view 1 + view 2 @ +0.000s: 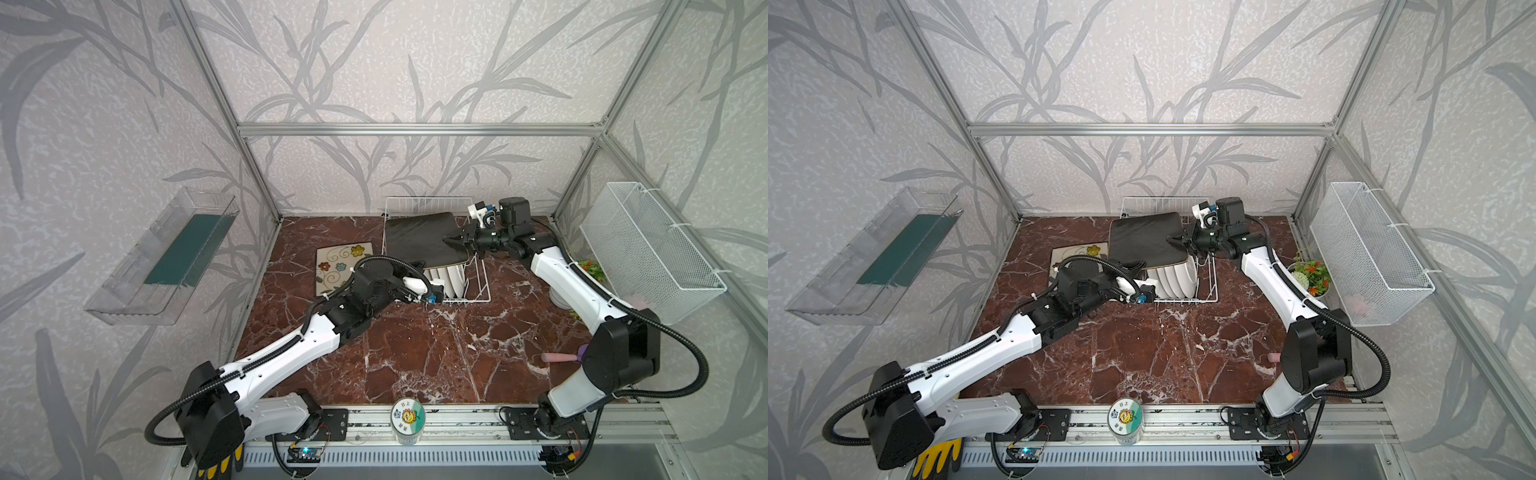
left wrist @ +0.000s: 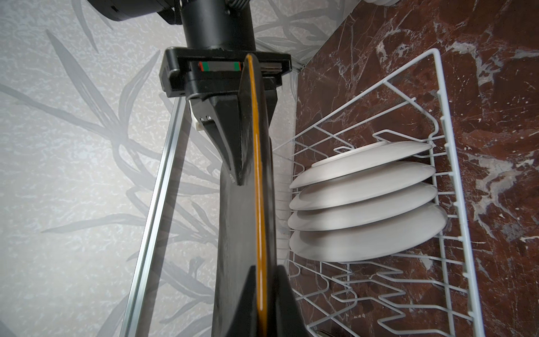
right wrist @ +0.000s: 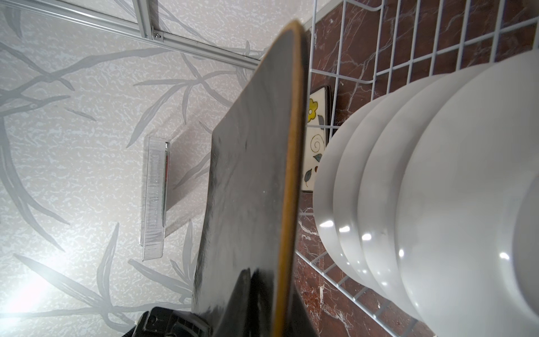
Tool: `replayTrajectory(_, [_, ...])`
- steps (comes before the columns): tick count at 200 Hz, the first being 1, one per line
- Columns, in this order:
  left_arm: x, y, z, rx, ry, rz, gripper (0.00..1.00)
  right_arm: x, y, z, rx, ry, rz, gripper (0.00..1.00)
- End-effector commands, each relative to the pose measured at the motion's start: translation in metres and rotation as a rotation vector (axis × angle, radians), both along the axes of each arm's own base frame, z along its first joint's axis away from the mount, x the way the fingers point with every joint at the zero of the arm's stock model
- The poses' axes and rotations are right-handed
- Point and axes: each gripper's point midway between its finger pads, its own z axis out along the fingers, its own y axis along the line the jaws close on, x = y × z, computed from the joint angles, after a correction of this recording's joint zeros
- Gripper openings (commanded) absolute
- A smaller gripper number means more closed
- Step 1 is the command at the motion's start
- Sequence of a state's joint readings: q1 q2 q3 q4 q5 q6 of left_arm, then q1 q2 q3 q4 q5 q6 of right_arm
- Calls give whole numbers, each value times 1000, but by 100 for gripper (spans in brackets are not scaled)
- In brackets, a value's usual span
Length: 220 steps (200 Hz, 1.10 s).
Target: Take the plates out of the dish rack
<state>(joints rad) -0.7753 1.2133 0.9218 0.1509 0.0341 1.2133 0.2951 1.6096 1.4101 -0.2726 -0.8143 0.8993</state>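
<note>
Both top views: only legible writing on the round jar lid [image 1: 407, 415], lower centre of frame; characters 日上 above a sunflower, lower characters too small to read. Black-backed plate [image 1: 419, 239], rounded square, matte, held roughly flat above the dish rack [image 1: 487, 286] at upper centre. Clamped at its right edge by the right gripper [image 1: 455, 241], at its near-left corner by the left gripper [image 1: 417, 264]. Flower plate [image 1: 336, 266] face up on the marble tabletop [image 1: 415, 353], just left of the rack. White plates [image 1: 1173, 280] upright in the rack's slots, partly under the held one. Left wrist: held plate edge-on, ochre rim line, pinched on both faces by each gripper; four white plates in the wire slots beside it. Right wrist: ochre rim again, black back glossy near the closed gripper; cream face with yellow flower and swirl seen through the wires.
</note>
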Motion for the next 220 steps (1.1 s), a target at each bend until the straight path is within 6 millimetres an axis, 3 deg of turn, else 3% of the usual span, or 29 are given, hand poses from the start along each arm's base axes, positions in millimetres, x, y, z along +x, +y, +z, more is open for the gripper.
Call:
replayTrajectory(1, [2, -1, 76, -174, -222, 5, 11, -9, 13, 17, 45, -75, 64, 0])
replayTrajectory(40, [6, 0, 68, -163, -209, 24, 29, -5, 11, 25, 77, -87, 24, 0])
replayTrajectory(110, [14, 8, 53, -142, -173, 60, 77, 12, 8, 50, 183, -112, -70, 0])
replayTrajectory(134, [13, 11, 48, -137, -148, 60, 84, 16, 0, 61, 220, -132, -106, 0])
replayTrajectory(144, [12, 12, 44, -130, -135, 60, 98, 19, -4, 66, 241, -147, -125, 0])
replayTrajectory(190, [3, 18, 19, -61, -51, 43, 99, 33, -27, 84, 282, -199, -210, 0])
replayTrajectory(220, [3, 35, 44, -254, 25, 113, 99, 36, -39, 93, 268, -232, -232, 0])
